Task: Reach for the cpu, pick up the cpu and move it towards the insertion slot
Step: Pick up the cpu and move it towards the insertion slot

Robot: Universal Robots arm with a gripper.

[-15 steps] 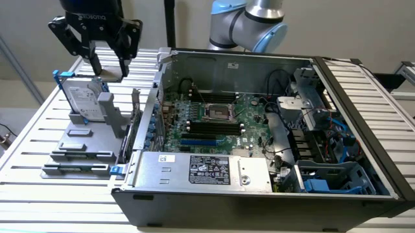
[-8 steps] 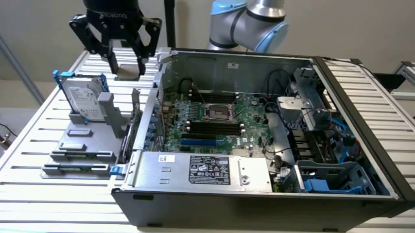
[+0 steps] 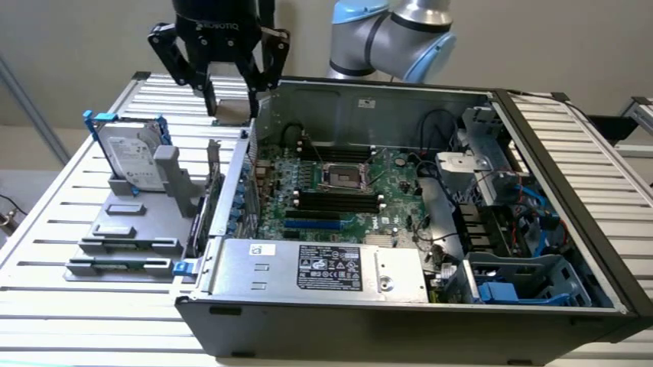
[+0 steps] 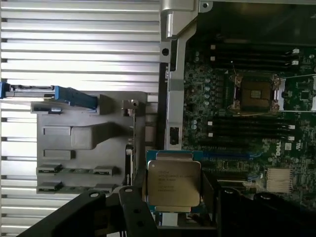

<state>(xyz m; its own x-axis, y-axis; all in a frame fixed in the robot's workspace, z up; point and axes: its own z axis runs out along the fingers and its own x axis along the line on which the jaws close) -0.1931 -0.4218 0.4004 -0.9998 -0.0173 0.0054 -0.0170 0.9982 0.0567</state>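
Hand [image 3: 229, 93] clamped on the cpu [image 4: 174, 183], raised beside the computer case [image 3: 408, 317]; insertion slot [image 3: 344, 178] inside the case.

My exterior camera sits high and looks down at a slant over the open computer case [image 3: 408, 206], far enough back to take in the slatted table [image 3: 61, 306] and the grey fixture [image 3: 133, 229] at nine o'clock of the case. My wrist camera looks almost straight down from close above. Both views share the insertion slot [image 3: 344, 177] [image 4: 254, 93] on the motherboard [image 3: 337, 200] [image 4: 247, 113], the case wall, the fixture [image 4: 84, 143] and the table slats [image 4: 79, 44].
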